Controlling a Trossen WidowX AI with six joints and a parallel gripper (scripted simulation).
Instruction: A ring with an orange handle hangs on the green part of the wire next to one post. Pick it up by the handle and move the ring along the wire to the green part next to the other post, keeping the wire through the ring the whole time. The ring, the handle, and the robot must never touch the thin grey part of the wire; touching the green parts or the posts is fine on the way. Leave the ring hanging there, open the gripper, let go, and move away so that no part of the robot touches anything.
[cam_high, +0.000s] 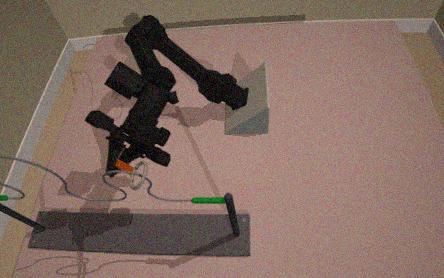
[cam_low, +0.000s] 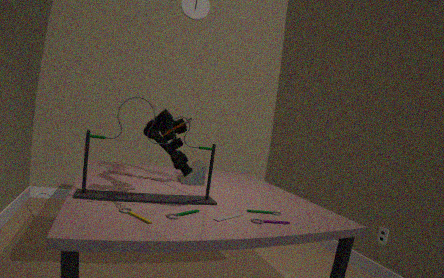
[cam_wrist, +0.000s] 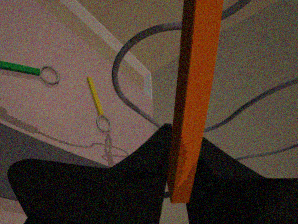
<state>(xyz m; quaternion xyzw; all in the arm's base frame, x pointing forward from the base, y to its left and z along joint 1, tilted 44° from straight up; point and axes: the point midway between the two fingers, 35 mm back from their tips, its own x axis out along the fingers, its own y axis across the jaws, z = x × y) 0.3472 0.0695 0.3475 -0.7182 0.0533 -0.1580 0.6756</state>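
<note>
The orange handle (cam_high: 124, 165) (cam_low: 176, 129) (cam_wrist: 199, 85) is held between the fingers of my gripper (cam_high: 117, 161) (cam_wrist: 182, 167), which is shut on it. The ring (cam_high: 147, 173) is at the handle's far end, in the air, and the wire (cam_high: 172, 200) (cam_wrist: 118, 75) appears to pass through it at a bend. Whether ring and wire touch is too small to tell. One green part (cam_high: 209, 200) (cam_low: 205, 148) is at the right post (cam_high: 232, 216) (cam_low: 211, 172). The other green part (cam_high: 3, 198) (cam_low: 97, 137) is at the left post (cam_high: 20, 217) (cam_low: 85, 162). The ring is out of the wrist view.
The wire's large loops pass close to my gripper. The posts stand on a dark base (cam_high: 150, 235) (cam_low: 145, 198). A grey wedge block (cam_high: 257, 95) is by the arm's base. Several loose ring tools, among them a yellow one (cam_low: 137, 216) (cam_wrist: 95, 95) and a purple one (cam_low: 274, 222), lie on the table.
</note>
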